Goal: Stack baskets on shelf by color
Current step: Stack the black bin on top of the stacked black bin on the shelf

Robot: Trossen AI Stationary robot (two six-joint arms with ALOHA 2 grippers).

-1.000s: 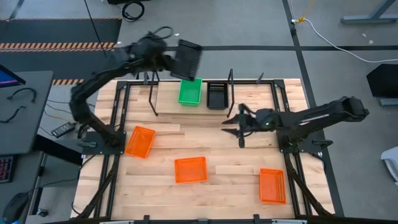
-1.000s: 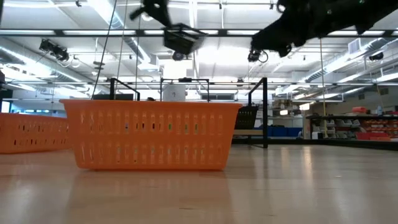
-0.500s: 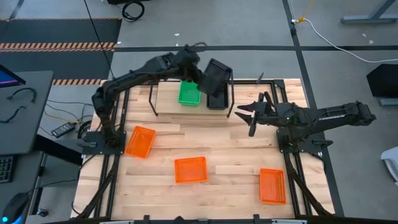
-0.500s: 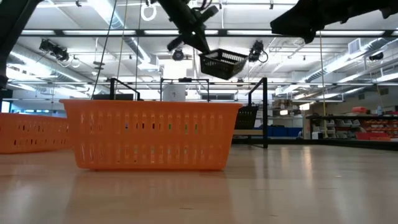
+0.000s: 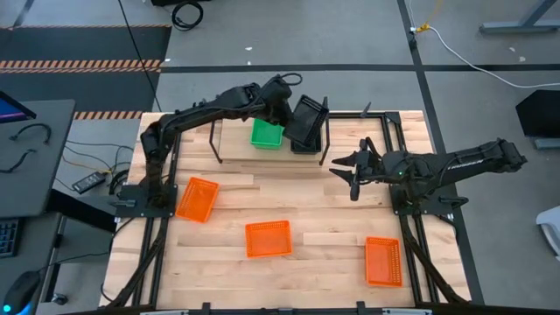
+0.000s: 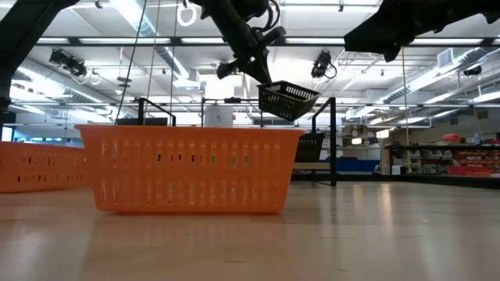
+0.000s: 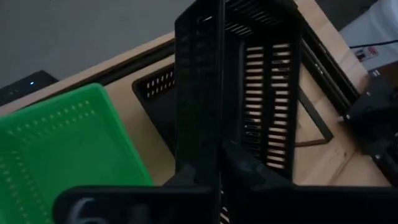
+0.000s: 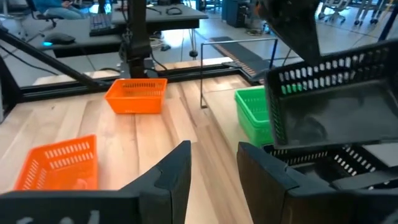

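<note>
My left gripper (image 5: pixel 287 103) is shut on a black basket (image 5: pixel 308 118), held tilted in the air just above a second black basket (image 5: pixel 304 143). That one rests on the shelf (image 5: pixel 234 133) beside a green basket (image 5: pixel 267 133). In the low view the held basket (image 6: pixel 287 99) hangs under my left gripper (image 6: pixel 262 72). My right gripper (image 5: pixel 350 168) stands open and empty over the table, right of the shelf. Three orange baskets (image 5: pixel 197 199), (image 5: pixel 268 238), (image 5: pixel 383 261) sit on the table. My left gripper pinches one wall of the black basket at its rim (image 7: pixel 216 146), with one finger on each face of that wall. The fingers slant down from the table's left. The basket hangs tilted and lifted clear, close above the black basket (image 7: pixel 155 99) on the shelf.
The shelf's thin black upright frames (image 5: pixel 325 131) stand close to the held basket. An orange basket (image 6: pixel 191 168) fills the front of the low view. The table's black frame rails (image 5: pixel 171 149) run along both sides. Bare wood lies between the shelf and the orange baskets.
My left gripper has swung toward the table's right edge and down, carrying the black basket from beyond the far edge, behind the green basket, to just above the black basket on the shelf. The basket has tipped on the way. My right gripper has drawn back slightly toward the right edge.
</note>
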